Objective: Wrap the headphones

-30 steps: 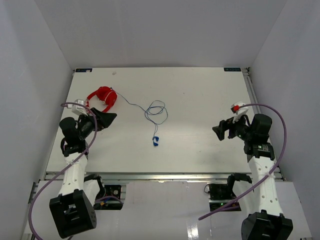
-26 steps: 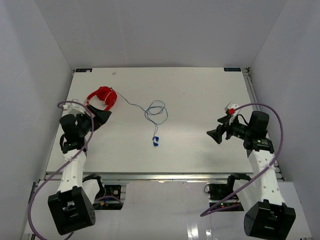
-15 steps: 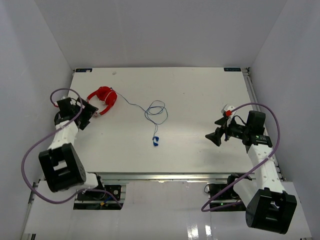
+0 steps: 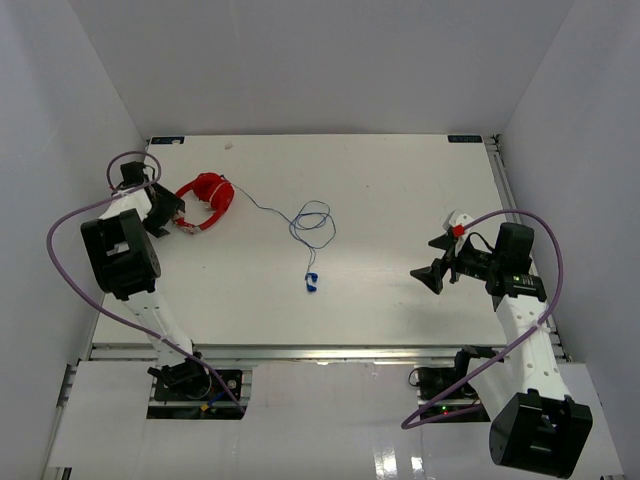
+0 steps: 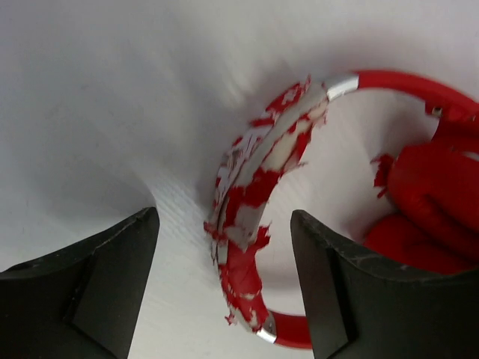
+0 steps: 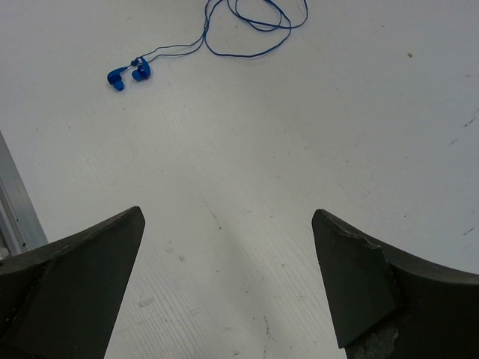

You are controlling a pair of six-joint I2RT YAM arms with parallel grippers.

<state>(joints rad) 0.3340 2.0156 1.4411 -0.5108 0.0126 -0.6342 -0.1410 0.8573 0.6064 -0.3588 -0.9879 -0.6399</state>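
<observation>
Left gripper [image 5: 223, 224] spread astride the peeling headband [image 5: 251, 187] of the headphones [image 4: 205, 195] at the table's [image 4: 400, 190] far-left, so centre it before pinching; right gripper [image 4: 430, 270] hangs wide, empty.

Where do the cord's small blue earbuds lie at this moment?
In the top view the blue earbuds lie near the middle of the table, just below the coiled cord in the picture.

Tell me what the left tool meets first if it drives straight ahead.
Probably the headphones: their peeling headband lies just ahead, between the open fingers of the left tool, though depth is unclear.
</observation>
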